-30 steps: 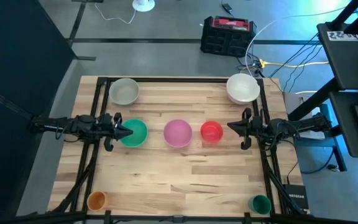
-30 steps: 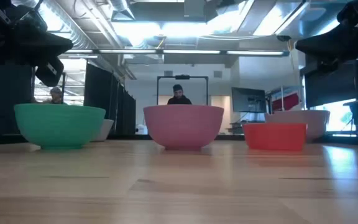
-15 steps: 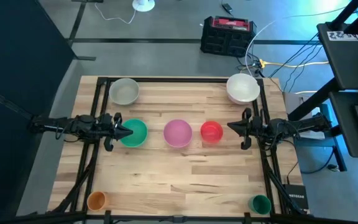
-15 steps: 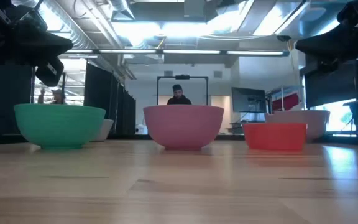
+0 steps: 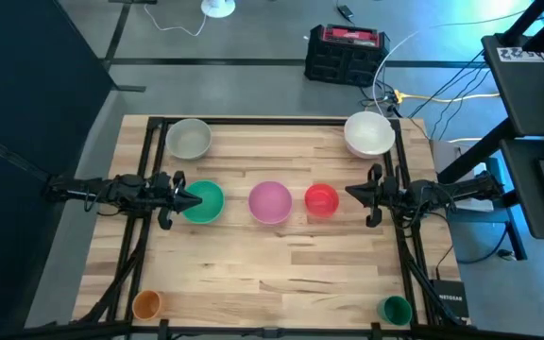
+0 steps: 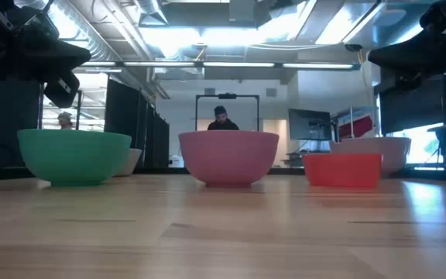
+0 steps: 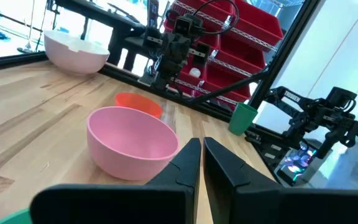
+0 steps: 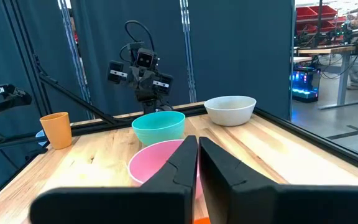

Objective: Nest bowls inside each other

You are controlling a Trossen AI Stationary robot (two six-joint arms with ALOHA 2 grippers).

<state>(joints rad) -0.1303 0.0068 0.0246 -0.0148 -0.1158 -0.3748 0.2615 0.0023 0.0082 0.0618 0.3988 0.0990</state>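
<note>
Several bowls stand apart, each on its base on the wooden table. A green bowl [image 5: 203, 201], a pink bowl [image 5: 270, 201] and a small red bowl [image 5: 321, 200] form a row across the middle. A pale grey bowl [image 5: 189, 138] sits at the far left corner and a white bowl [image 5: 368, 133] at the far right. My left gripper [image 5: 196, 200] hangs shut above the green bowl's left rim, pointing level toward the table's right. My right gripper [image 5: 349, 195] hangs shut just right of the red bowl, pointing level toward the left. Neither holds anything.
An orange cup [image 5: 146, 304] stands at the near left corner and a green cup [image 5: 396, 309] at the near right. Black frame rails [image 5: 147, 161] run along the left and right sides. People show in the room beyond the table in the low view.
</note>
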